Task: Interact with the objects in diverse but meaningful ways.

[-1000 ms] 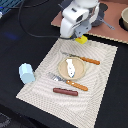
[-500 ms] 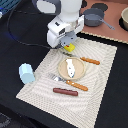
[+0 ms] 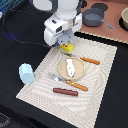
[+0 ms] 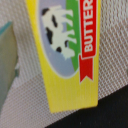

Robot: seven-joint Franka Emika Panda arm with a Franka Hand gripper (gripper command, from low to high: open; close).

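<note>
My gripper (image 3: 66,45) is open around the yellow butter packet (image 3: 67,49), which rests near the far edge of the striped mat (image 3: 100,90). In the wrist view the packet (image 4: 65,50) fills the frame, with a cow picture and a red ribbon, and one grey finger (image 4: 6,65) shows beside it. A small white oblong piece (image 3: 71,68) lies on a round tan plate (image 3: 80,73) in the middle of the mat. A dark red-brown sausage (image 3: 65,92) lies near the mat's front edge. A pale blue cup (image 3: 26,73) stands at the mat's edge on the exterior view's left.
An orange-handled knife (image 3: 90,61) lies beyond the plate and an orange-handled fork (image 3: 70,83) in front of it. A grey pot (image 3: 93,18) and a bowl (image 3: 125,18) stand on a reddish surface at the back on the exterior view's right. A cable (image 3: 17,37) runs over the black table.
The gripper has moved toward the exterior view's left and nearer the plate, carrying the yellow packet with it. In the last half second it has barely moved.
</note>
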